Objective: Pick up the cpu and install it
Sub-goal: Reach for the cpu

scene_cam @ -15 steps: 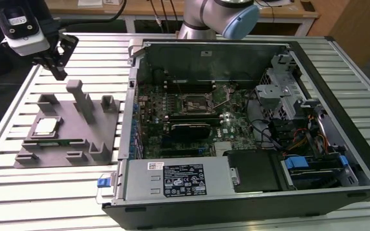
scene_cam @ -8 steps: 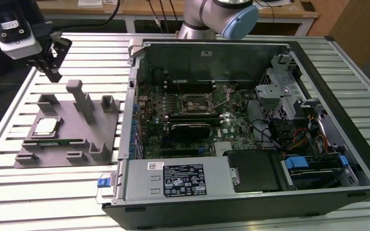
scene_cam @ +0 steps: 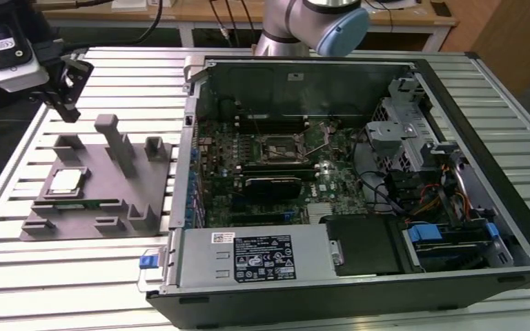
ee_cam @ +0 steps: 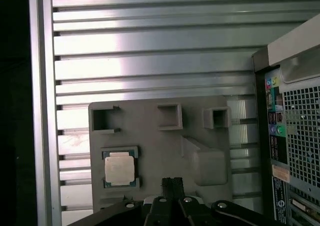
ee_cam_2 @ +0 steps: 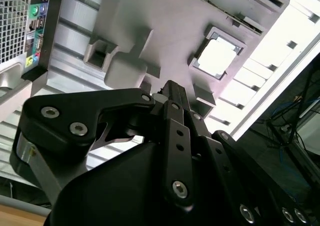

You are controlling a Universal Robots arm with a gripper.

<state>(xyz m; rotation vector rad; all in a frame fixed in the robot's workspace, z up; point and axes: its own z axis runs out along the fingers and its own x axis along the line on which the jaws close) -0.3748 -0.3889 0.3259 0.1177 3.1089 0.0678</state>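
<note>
closed jaws near the cpu (ee_cam: 120,168) in its grey tray (ee_cam: 150,121)

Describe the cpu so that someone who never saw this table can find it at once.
Look at the grey tray on the exterior view's left of the open computer case. The cpu lies flat on it: the only silvery square among plain grey blocks and posts.

Gripper (ee_cam_2: 171,89): black linked arms with screw heads, in the foreground; tip over the tray, apart from the cpu.
Cpu (ee_cam_2: 216,59): pale square chip, lying flat in a framed recess of the tray.
Tray (ee_cam_2: 165,16): grey, with raised blocks and a square pocket.
Table (ee_cam_2: 75,21): ribbed metal slats under the tray.
Computer case (ee_cam_2: 37,21): perforated panel and coloured ports, near the tray.
</note>
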